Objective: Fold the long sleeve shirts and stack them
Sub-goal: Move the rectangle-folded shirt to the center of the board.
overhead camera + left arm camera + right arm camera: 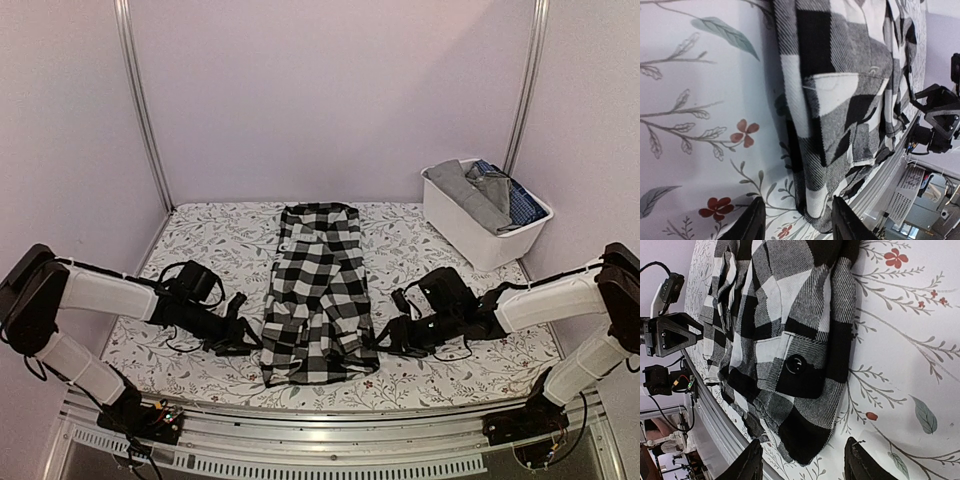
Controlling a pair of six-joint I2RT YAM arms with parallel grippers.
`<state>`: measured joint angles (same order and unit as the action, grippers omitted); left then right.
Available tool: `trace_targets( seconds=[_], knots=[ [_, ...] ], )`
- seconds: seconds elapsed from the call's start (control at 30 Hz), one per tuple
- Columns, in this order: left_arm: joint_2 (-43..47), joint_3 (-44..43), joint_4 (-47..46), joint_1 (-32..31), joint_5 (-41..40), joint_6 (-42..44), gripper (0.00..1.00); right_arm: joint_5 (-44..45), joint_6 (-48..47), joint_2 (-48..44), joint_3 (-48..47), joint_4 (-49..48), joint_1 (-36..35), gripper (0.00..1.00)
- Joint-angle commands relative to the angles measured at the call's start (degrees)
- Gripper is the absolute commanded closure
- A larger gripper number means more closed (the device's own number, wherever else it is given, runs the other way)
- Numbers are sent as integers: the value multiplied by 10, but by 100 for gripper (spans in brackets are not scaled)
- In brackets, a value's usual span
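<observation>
A black-and-white checked long sleeve shirt lies in the middle of the flowered table as a long narrow strip running from front to back. My left gripper rests low at the strip's near-left edge. In the left wrist view its jaws stand open, with the shirt's lower hem corner lying loose between them. My right gripper sits at the near-right edge. Its jaws are open too, and the shirt's corner ends just short of them, nothing held.
A white bin at the back right holds a grey shirt and a dark blue patterned one. The table's metal front rail runs just below the checked shirt's near end. Pale walls close in the sides and back.
</observation>
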<state>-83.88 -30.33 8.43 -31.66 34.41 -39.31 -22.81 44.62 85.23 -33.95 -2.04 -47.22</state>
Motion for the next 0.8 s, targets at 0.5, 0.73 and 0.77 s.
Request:
trace_targets(
  seconds=[0.5,0.73,0.77],
  knots=[
    [-98,-30,-94,45,7,-32,57,-15,27,67,-5,-85,27,45],
    [-120,-42,-50,16,-19,-35,65,-4,37,81,-17,-88,27,45],
    [-124,-44,-47,13,-22,-35,66,-3,39,82,-19,-88,27,45]
  ],
)
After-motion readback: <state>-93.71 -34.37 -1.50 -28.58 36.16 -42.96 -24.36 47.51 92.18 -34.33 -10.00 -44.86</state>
